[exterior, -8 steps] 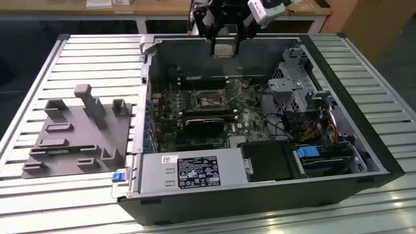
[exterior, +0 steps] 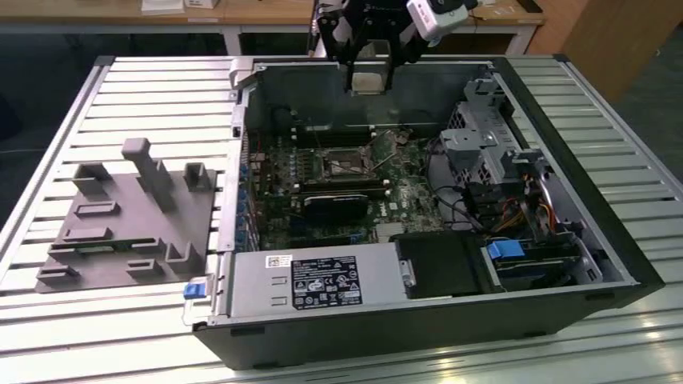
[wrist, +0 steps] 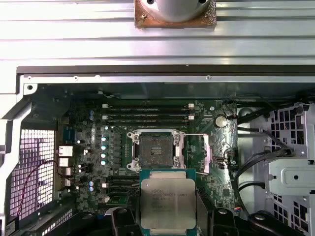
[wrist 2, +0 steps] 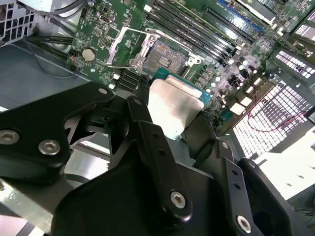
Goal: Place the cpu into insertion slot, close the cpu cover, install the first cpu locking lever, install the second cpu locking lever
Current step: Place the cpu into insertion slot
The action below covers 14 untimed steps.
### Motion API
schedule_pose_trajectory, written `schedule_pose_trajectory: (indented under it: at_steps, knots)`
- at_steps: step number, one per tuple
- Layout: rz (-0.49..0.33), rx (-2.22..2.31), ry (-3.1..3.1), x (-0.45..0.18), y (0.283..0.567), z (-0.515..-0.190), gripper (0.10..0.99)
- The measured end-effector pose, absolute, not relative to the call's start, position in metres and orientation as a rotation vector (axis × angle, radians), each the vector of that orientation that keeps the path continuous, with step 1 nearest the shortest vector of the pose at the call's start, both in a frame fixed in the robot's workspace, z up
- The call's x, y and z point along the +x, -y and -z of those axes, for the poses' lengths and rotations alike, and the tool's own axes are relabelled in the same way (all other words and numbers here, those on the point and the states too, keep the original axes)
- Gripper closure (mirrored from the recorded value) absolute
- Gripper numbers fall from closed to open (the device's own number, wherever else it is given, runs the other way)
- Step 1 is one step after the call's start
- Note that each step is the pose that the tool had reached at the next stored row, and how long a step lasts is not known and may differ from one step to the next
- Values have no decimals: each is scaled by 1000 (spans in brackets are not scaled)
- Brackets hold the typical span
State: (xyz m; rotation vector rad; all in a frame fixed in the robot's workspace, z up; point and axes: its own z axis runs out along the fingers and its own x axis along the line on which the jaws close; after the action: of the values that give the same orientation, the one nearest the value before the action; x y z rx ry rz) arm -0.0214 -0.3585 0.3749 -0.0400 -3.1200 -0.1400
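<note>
While aloft, cpu in claw

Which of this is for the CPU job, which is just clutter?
Job: gripper, shut on the cpu; insertion slot, uncovered.
Lying about: grey fixture block beside the case; power supply; memory slots; drive cage.

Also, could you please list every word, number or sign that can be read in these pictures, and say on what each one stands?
No text can be quoted with certainty.
Chip, gripped in the hand: several lines of dark print on its metal top, too small to read.
Black-and-white label on the power supply: symbols and text, too small to read.
Small white sticker on the same box: blurred.
Motherboard: tiny white markings, unreadable.
</note>
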Motion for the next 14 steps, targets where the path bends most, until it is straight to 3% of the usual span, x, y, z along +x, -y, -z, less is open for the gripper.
schedule_pose_trajectory:
  at_steps: [14]
  knots:
    - [141,-40,3125,-23,359,-361,549]
